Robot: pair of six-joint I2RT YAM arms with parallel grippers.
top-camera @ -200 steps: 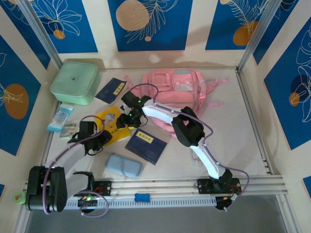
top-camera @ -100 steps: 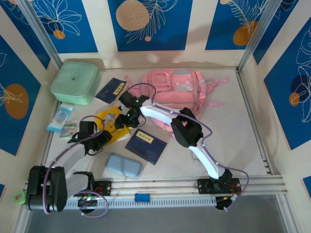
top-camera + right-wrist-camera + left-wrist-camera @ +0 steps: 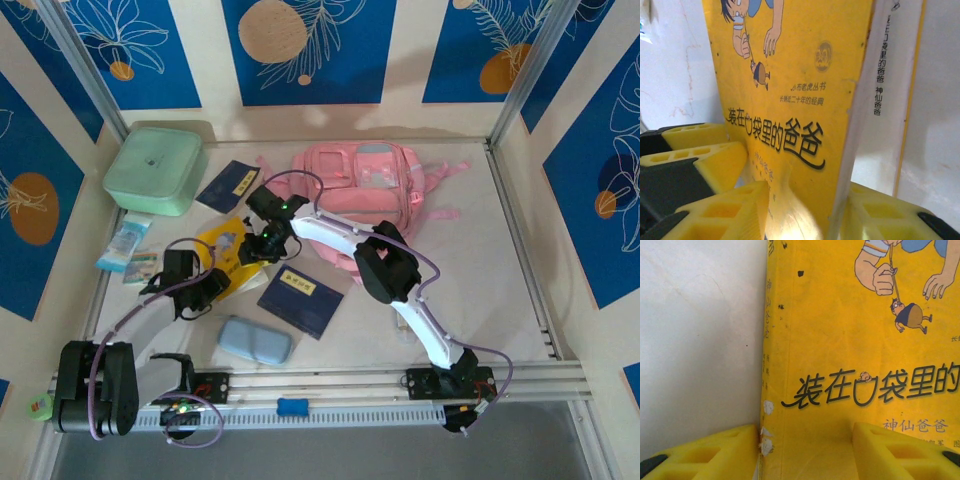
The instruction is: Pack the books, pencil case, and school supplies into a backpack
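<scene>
The yellow booklet (image 3: pixel 222 258) lies left of centre, with both grippers at it. My right gripper (image 3: pixel 262 247) (image 3: pixel 810 205) is shut on its right edge, and the cover buckles at one fingertip (image 3: pixel 740 205). My left gripper (image 3: pixel 207 285) (image 3: pixel 805 440) stands open over the booklet's (image 3: pixel 840 340) near end, one finger (image 3: pixel 705 452) beside the worn spine, the other on the cover. One navy booklet (image 3: pixel 300 298) lies near the centre, another (image 3: pixel 228 186) at the back. The blue-grey pencil case (image 3: pixel 254 341) sits near the front. The pink backpack (image 3: pixel 375 185) lies at the back. The school supplies are in view.
A mint-green lidded box (image 3: pixel 155 170) stands at the back left. Pale blue packets (image 3: pixel 127 245) lie along the left wall. Patterned walls close in the table on three sides. Bare tabletop (image 3: pixel 480 270) stretches to the right of the arms.
My right gripper's jaws have closed on the yellow booklet's edge, and that edge now stands raised. The left arm has stayed where it was.
</scene>
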